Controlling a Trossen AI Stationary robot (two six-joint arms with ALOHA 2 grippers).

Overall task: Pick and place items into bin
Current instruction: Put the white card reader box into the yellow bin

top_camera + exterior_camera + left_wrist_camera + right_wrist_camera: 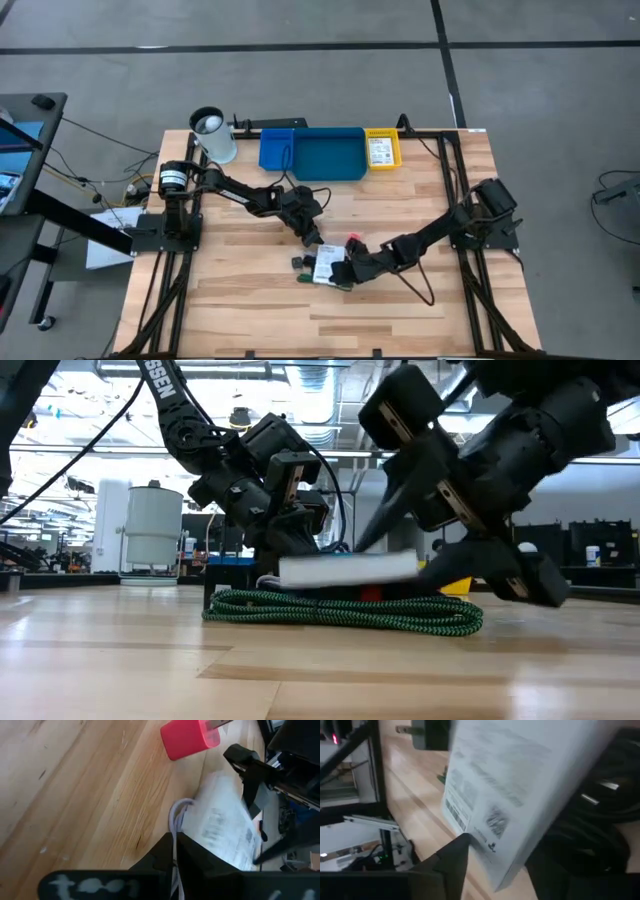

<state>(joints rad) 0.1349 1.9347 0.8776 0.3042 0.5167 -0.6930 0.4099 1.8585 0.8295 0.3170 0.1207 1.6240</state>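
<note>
1. Clearly, the right end effector (338, 277) is at work on the white card (325, 267), which lies in the small pile of items well in front of the blue bin (328, 155), near the middle of the desk (250, 310).
2. Its fingers straddle the card's edge, one dark fingertip (452, 857) just under it, closing but not plainly clamped; I judge the card tilted up, not securely held.
3. The left end effector (312, 238) is clenched tight just beside the card, on the bin side, with a thin white wire (176, 820) running by its fingers; whether it holds that wire I cannot tell.
4. The pink cube (190, 737) sits just beyond the card, and green cord (345, 610) lies under it.
5. To do this well: close squarely on the card alone, clear of the cord, and lift straight before swinging toward the bin.
6. Keeping the left arm clear would avoid a knock.
</note>
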